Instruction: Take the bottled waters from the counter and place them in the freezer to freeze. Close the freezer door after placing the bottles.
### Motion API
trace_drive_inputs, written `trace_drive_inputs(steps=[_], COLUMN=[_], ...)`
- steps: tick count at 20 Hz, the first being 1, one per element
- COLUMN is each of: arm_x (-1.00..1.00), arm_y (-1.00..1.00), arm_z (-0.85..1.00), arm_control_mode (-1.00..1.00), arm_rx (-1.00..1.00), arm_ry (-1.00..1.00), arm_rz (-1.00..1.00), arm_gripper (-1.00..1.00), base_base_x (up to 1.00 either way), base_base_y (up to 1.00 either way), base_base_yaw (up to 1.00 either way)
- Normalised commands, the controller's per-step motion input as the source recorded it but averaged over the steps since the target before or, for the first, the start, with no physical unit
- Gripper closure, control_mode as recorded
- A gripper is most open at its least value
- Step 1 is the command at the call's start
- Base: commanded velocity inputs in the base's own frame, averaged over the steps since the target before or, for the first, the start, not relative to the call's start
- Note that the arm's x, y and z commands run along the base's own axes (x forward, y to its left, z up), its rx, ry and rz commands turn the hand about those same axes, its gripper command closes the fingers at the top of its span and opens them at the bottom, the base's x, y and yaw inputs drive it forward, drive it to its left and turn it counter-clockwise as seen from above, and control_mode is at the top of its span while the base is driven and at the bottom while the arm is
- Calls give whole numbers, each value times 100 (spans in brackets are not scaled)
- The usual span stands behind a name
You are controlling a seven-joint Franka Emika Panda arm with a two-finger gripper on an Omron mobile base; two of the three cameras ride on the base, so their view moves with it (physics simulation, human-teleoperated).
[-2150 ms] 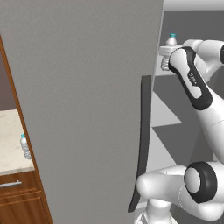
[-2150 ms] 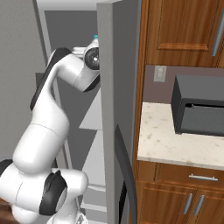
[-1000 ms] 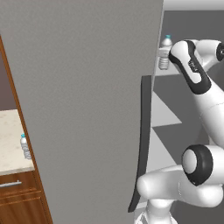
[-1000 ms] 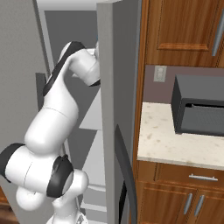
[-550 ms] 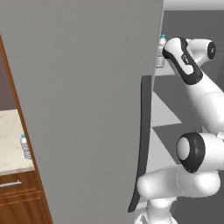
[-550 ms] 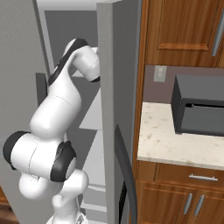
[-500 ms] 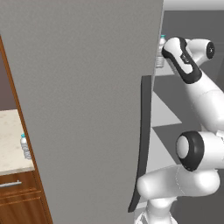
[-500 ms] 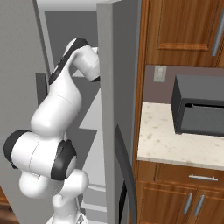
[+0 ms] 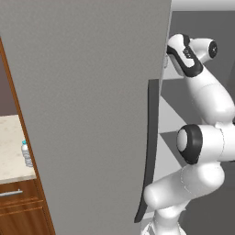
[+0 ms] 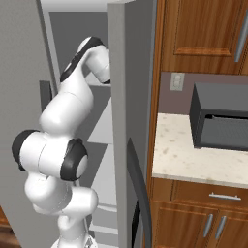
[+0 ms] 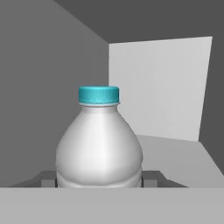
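Observation:
One bottled water, clear with a teal cap, stands upright between my fingertips in the hand view, and my gripper is shut on its body. Behind it are the freezer's pale back wall and a grey shelf. In the left base view my arm reaches past the edge of the open freezer door, which hides the hand. A second bottled water stands on the counter at the far left.
The door's long dark handle runs down beside my arm. In the right base view the arm goes into the shelved compartment beside the fridge's other door. A dark microwave sits on the counter at right.
My arm has stretched deeper into the freezer, carrying the bottle with it. In the left base view the bottle has slipped mostly out of sight behind the door's edge.

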Motion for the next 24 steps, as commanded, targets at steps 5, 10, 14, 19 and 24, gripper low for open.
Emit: trace_drive_inputs(steps=[5,10,14,19,24], arm_x=[35,17,10,5,14], arm_y=[0,0,0,0,0], arm_z=[-16,-13,-19,-19,-25], arm_control_mode=[-100,-100,-100,-100,-100], arm_rx=[0,0,0,0,0], arm_ry=[0,-1,-5,-11,-2], arm_rz=[5,8,8,5,0], arm_gripper=[100,100,100,100,100], base_base_x=[0,0,0,0,0], base_base_y=[0,0,0,0,0], base_base_yaw=[0,0,0,0,0])
